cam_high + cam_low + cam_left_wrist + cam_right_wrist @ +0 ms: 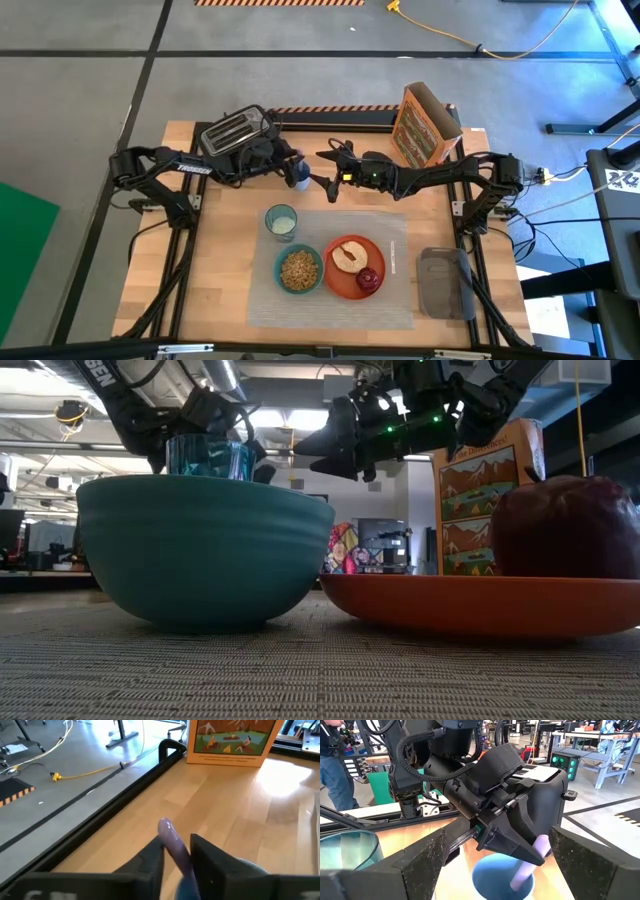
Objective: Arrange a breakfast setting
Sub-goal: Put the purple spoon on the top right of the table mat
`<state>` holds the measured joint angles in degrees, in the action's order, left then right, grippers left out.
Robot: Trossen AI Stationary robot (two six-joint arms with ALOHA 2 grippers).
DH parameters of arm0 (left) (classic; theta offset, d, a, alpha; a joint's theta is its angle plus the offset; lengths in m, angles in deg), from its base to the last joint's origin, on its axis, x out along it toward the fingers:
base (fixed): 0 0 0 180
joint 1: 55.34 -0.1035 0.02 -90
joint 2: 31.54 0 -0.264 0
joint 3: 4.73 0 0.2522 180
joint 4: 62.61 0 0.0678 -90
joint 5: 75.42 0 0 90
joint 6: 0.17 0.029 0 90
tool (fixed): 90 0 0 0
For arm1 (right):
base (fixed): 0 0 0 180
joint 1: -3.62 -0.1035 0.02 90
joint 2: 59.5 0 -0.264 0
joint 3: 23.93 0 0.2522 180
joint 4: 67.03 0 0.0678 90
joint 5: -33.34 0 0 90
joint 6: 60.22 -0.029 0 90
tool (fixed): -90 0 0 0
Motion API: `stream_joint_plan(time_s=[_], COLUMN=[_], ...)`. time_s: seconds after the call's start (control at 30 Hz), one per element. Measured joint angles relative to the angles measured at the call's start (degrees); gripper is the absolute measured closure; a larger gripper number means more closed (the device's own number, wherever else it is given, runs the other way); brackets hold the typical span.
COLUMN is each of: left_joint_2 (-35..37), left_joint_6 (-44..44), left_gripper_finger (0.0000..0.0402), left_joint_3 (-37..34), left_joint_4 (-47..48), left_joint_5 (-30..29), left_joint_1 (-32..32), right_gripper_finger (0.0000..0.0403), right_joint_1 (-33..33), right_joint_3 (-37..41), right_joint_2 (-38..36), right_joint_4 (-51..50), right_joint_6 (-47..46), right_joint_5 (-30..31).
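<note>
Above the back of the table, the left gripper [530, 852] pinches a lilac spoon handle [175, 847] between nearly closed fingers, over a blue cup [502, 880]. The right gripper [325, 175] hangs spread wide, empty, flanking the cup. Placemat [390, 300], bowl [299, 269], plate [345, 283] and glass [281, 221] sit nearer the front.

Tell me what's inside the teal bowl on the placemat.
The teal bowl holds a heap of brownish cereal-like flakes, seen from above. The flakes cover the bowl's bottom, so anything beneath them can't be seen. From table height its wall hides the contents.
</note>
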<state>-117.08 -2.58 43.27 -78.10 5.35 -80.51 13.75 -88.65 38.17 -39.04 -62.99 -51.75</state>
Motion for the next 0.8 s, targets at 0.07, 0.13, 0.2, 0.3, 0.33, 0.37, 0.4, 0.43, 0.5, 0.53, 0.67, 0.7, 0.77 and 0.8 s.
stream_joint_plan(time_s=[0.07,0.13,0.2,0.3,0.33,0.37,0.4,0.43,0.5,0.53,0.67,0.7,0.77,0.8], left_joint_2=[0.0,0.1,0.1,0.1,0.1,0.1,0.1,0.1,0.0,0.0,2.0,2.7,4.5,5.6], left_joint_6=[-0.1,0.3,0.8,1.4,1.4,1.3,1.2,1.1,1.0,1.0,1.0,1.0,1.0,1.1], left_gripper_finger=[0.0341,0.0369,0.0376,0.0376,0.0375,0.0372,0.0368,0.0365,0.0362,0.0363,0.037,0.037,0.0369,0.0367], left_joint_3=[0.0,0.1,0.1,0.1,0.1,0.1,0.1,0.1,0.0,0.0,0.0,0.0,0.0,0.0], left_joint_4=[-0.2,-0.3,-0.2,-0.1,-0.1,-0.2,-0.2,-0.3,-1.0,-1.6,-4.1,-4.4,-4.5,-4.5], left_joint_5=[1.0,1.8,2.5,2.6,2.6,2.6,2.6,2.6,2.7,2.7,2.8,2.8,2.8,2.8], left_joint_1=[0.0,0.0,0.0,0.0,0.0,0.0,0.0,0.0,0.2,0.4,0.8,1.0,1.0,1.0], right_gripper_finger=[0.0063,0.0063,0.0063,0.0063,0.0063,0.0063,0.0063,0.0063,0.0063,0.0063,0.0063,0.0063,0.0063,0.0063], right_joint_1=[0.0,0.0,0.0,0.0,0.0,0.0,0.0,0.0,0.0,0.0,0.0,0.0,0.0,0.0], right_joint_3=[0.0,0.0,0.0,0.0,0.0,0.0,0.0,0.0,0.0,0.0,0.0,0.0,0.0,0.0], right_joint_2=[0.0,0.0,0.0,0.0,0.0,0.0,0.0,0.0,0.0,0.0,0.0,0.0,0.0,-0.1], right_joint_4=[0.0,0.0,0.0,0.1,0.0,0.0,0.0,0.0,0.0,0.0,-0.1,-0.2,-0.2,-0.2], right_joint_6=[0.0,0.0,0.0,0.0,0.0,0.0,0.0,0.0,0.0,0.0,0.0,0.0,0.0,0.1], right_joint_5=[0.0,0.0,0.0,0.0,0.0,0.0,0.0,0.0,0.0,0.0,0.0,-0.2,-0.5,-0.5])
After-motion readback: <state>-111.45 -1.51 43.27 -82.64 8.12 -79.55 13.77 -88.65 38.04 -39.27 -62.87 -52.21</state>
